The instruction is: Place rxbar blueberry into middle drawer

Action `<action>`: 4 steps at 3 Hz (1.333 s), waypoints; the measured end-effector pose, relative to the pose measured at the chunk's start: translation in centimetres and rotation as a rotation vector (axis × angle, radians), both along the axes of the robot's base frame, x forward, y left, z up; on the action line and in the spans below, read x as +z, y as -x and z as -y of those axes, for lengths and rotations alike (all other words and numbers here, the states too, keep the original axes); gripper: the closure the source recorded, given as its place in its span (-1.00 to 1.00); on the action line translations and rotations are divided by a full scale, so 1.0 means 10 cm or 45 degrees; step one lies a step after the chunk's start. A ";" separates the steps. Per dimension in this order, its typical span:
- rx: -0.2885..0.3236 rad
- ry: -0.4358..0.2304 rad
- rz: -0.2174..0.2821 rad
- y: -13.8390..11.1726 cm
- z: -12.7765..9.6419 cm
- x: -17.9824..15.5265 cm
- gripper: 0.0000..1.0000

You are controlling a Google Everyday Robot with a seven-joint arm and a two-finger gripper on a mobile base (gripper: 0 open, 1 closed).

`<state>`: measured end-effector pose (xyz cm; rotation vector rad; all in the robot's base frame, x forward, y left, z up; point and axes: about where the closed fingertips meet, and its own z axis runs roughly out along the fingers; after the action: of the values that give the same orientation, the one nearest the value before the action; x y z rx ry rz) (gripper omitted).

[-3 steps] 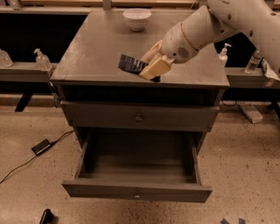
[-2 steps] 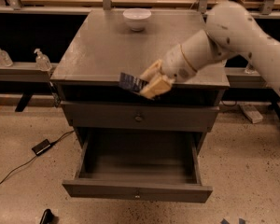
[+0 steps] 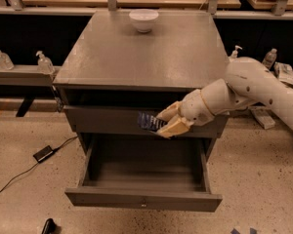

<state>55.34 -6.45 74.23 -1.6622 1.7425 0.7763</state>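
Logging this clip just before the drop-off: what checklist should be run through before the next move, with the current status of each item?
1. Grip: the gripper is shut on the small, flat, dark navy-blue wrapped rxbar blueberry: ok.
2. The wide, shallow grey middle drawer is pulled open: ok.
3. Bar over the drawer opening: it hangs in front of the closed grey drawer front above; depth alignment: cannot tell.
4. Bar lowered inside the drawer: not ok, it is held above it.
5. The white bowl on the cabinet top is far from the arm: ok.
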 end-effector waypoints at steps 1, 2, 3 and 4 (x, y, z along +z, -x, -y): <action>-0.001 0.037 -0.012 -0.02 0.01 -0.13 1.00; -0.036 0.069 -0.024 0.02 0.19 -0.76 1.00; -0.165 0.079 0.047 0.00 0.48 -1.76 1.00; -0.223 0.073 0.094 -0.06 0.57 -2.08 1.00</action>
<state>55.92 -12.19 53.42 -1.5299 1.8441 0.5824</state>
